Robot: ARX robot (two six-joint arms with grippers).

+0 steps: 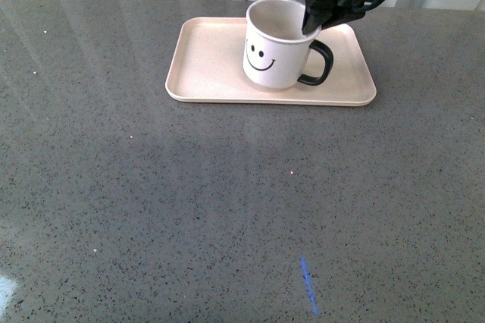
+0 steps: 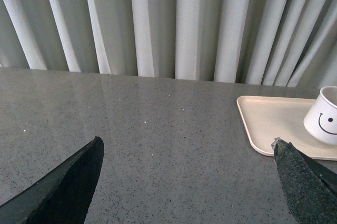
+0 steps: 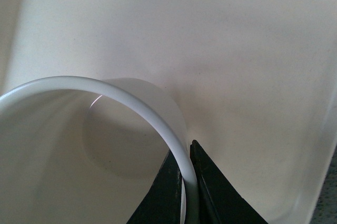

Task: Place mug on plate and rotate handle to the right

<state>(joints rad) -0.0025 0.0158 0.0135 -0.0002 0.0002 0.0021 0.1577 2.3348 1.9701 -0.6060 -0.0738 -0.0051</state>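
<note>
The white mug (image 1: 274,54) with its black smiley face stands tilted to the right on the pale pink plate (image 1: 208,73), right of the plate's middle. Its black handle (image 1: 318,64) points to the right in the front view. My right gripper (image 1: 312,21) reaches down from above and is shut on the mug's rim just above the handle. In the right wrist view the rim (image 3: 158,124) runs between the two dark fingers (image 3: 210,187), one inside and one outside. My left gripper (image 2: 187,153) hangs open over bare table, with the plate (image 2: 268,121) and the mug (image 2: 327,116) off to one side.
The grey speckled table (image 1: 227,202) spreads out in front of the plate. Pale curtains (image 2: 174,24) hang behind its far edge. A small blue light streak (image 1: 308,285) lies on the table near the front.
</note>
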